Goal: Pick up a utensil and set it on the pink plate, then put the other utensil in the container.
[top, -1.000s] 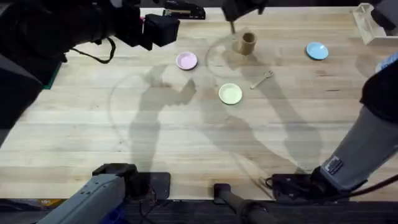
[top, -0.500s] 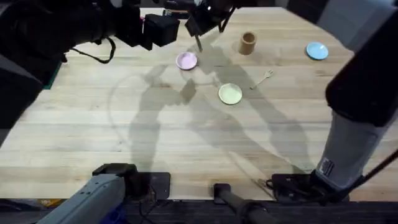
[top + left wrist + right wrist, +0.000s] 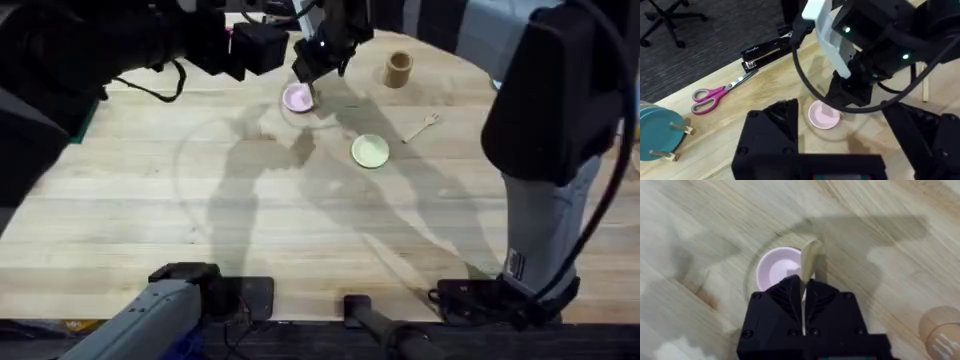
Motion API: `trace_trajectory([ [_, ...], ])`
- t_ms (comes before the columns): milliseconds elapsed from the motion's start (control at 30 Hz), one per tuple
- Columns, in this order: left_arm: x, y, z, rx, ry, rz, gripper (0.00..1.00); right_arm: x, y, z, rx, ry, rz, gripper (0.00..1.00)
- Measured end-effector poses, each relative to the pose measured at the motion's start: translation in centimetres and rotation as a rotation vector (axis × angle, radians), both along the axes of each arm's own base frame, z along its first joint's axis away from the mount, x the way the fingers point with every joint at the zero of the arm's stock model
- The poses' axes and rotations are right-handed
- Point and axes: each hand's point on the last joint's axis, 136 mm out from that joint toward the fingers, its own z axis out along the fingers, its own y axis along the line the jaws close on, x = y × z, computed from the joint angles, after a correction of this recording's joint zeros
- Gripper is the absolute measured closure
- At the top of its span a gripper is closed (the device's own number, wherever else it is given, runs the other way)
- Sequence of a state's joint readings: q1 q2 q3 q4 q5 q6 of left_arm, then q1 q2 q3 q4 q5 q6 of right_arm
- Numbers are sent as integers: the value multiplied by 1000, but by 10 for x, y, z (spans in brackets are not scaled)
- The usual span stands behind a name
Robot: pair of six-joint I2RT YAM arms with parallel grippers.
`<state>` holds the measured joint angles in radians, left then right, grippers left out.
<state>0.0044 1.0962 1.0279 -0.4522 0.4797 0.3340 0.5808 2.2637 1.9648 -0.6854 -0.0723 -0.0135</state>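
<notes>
**Spoon held over the pink plate**

I have the right claw (image 3: 312,78) reaching across to the far middle of the worktop (image 3: 300,220), just above the pink plate (image 3: 297,97). In the right wrist view its two black fingers (image 3: 785,300) are pressed together on the spoon (image 3: 810,260), with only a thin line between them. The spoon sticks out past the fingertips, its rounded end hanging over the plate's right side; I cannot tell whether it touches the plate or not.

In the left wrist view I see the same plate (image 3: 824,115) directly under the right arm's claw, with something pale resting or hanging at its centre.

The left claw (image 3: 262,45) sits at the far left of the worktop, just left of the pink plate and apart from it. Its fingers (image 3: 771,131) stand well apart in its own wrist view, with nothing between them.

The fork (image 3: 422,126) lies flat on the worktop to the right of the yellow plate (image 3: 371,151), well apart from both claws. The container (image 3: 398,69) stands upright at the far edge, right of the right claw and beyond the fork.

Pink-handled scissors (image 3: 715,94) and a black stapler (image 3: 766,52) lie at the worktop's edge.
</notes>
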Motion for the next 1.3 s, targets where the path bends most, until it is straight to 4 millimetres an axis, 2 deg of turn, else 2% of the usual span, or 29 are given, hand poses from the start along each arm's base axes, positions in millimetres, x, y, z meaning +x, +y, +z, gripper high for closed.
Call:
trace_trajectory([
  [233, 0, 0, 0, 0, 1, 0, 8, -2, 1, -17, -9, 32, -16, 970],
  [633, 0, 0, 0, 1, 0, 0, 7, -6, 7, -17, 12, 51, -13, 955],
  [767, 0, 0, 0, 1, 0, 0, 7, -7, 8, -17, 16, 54, -16, 758],
  [800, 0, 0, 0, 1, 0, 0, 7, -7, 8, -17, 16, 55, -17, 665],
  [967, 0, 0, 0, 1, 0, 0, 7, -7, 9, -17, 18, 57, -19, 72],
  [1000, 0, 0, 0, 1, 0, 0, 7, -7, 9, -17, 17, 56, -17, 22],
  [1300, -1, 0, -2, 1, 10, 1, 7, -7, 9, -17, 17, 56, -17, 4],
])
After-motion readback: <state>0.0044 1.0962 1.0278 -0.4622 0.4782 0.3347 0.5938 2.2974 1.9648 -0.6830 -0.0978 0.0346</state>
